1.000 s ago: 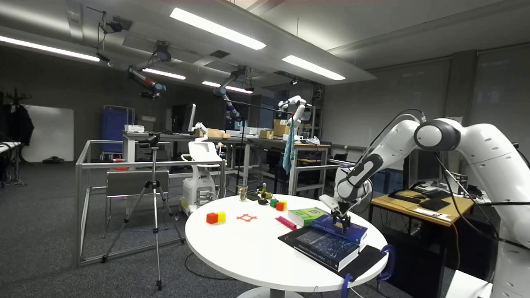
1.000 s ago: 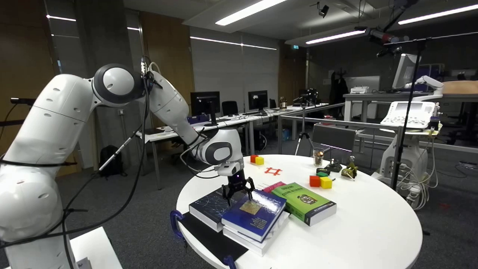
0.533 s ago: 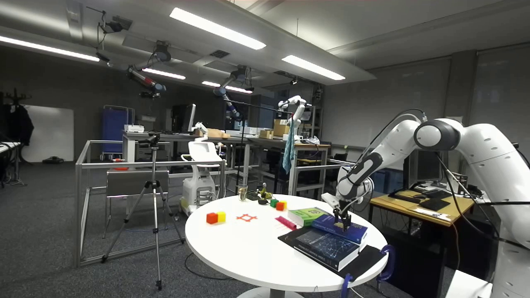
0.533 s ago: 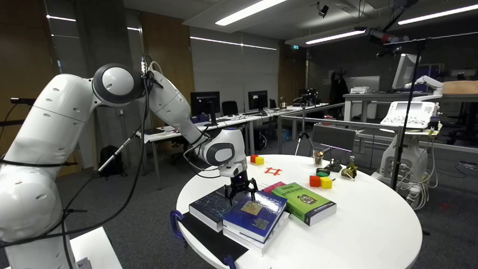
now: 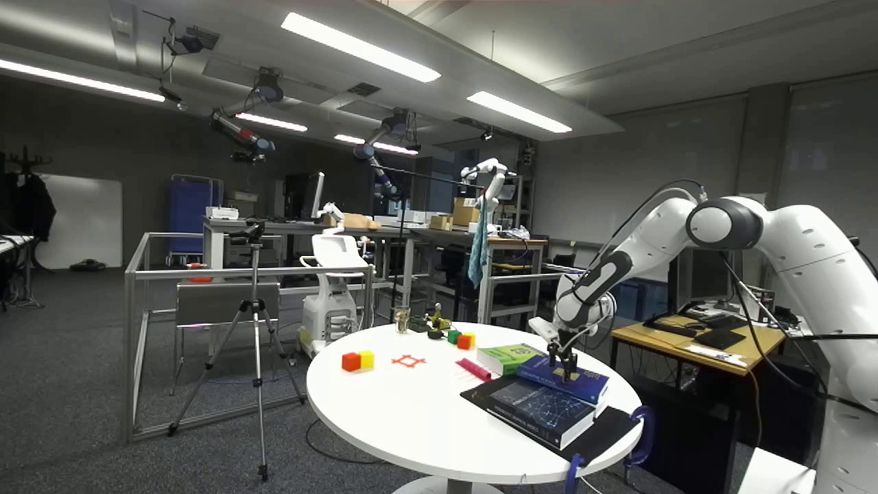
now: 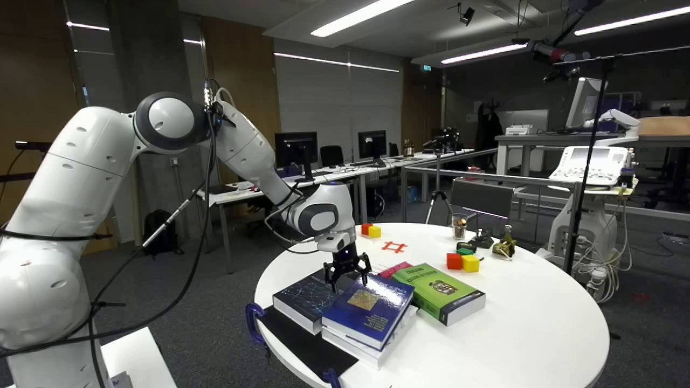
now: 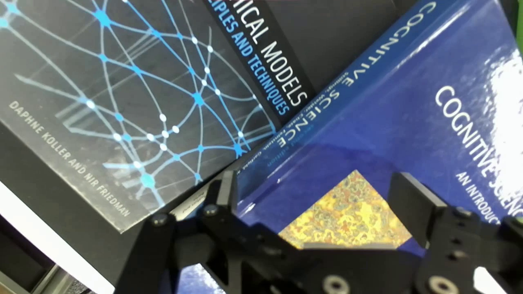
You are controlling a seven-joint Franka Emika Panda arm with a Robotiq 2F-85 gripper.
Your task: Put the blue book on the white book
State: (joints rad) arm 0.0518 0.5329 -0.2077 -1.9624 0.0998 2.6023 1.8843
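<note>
The blue book (image 6: 372,310) lies flat on the white book (image 6: 394,337), a little askew, so the white book's edges show beneath it. Both also show in an exterior view: the blue book (image 5: 583,385) and a pale strip of the white book (image 5: 601,406). In the wrist view the blue book (image 7: 367,130) fills the right side. My gripper (image 6: 349,284) is open and empty just above the blue book's cover, near its spine side. In the wrist view the open gripper (image 7: 314,179) has its fingers (image 7: 412,204) wide apart over the cover's yellow picture.
A thick dark book (image 6: 307,297) lies beside the blue one on a black mat (image 6: 310,345). A green book (image 6: 439,291) lies on the other side. Blue clamps (image 6: 254,323) grip the table edge (image 5: 384,449). Coloured cubes (image 6: 462,262) and a glass (image 6: 459,226) stand farther off.
My gripper has shifted slightly, then lifted a little, staying open. The blue book has slid very slightly since one second ago and lies still since half a second ago.
</note>
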